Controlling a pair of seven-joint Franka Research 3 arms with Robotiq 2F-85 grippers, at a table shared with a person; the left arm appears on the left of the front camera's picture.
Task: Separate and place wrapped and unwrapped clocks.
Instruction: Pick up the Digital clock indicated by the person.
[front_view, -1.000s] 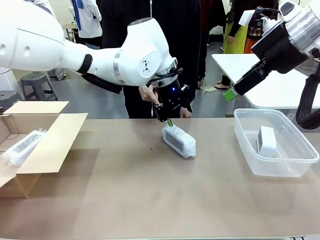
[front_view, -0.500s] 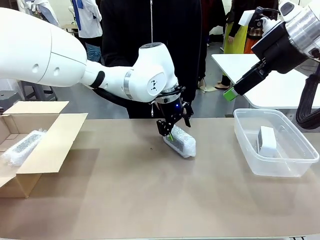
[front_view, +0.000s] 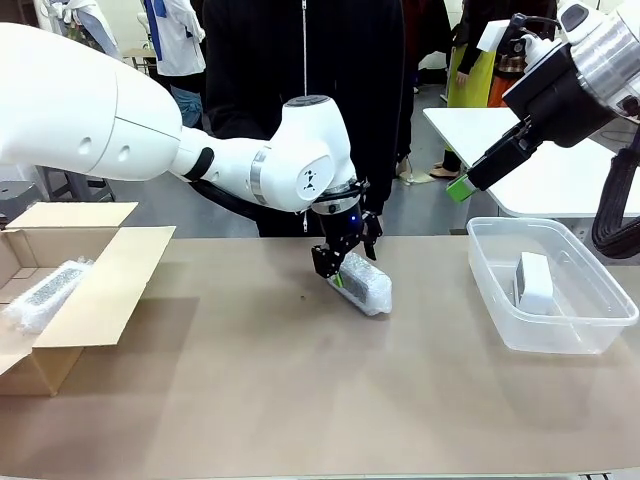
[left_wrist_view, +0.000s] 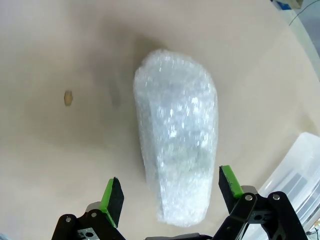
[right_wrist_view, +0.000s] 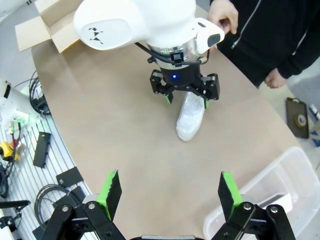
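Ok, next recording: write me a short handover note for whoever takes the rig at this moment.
Left gripper: open, jaws straddling one end of the bubble-wrapped clock lying mid-table, not closed on it yet.
Right gripper: open, holding nothing, raised above the table near the clear plastic tub.
Where things are: another wrapped clock lies in the open cardboard box at the left; the bare white clock is in the tub at the right.
Done: one wrapped clock boxed, bare one in the tub.
Left: grip the mid-table wrapped clock and, most likely, put it in the box with the other.
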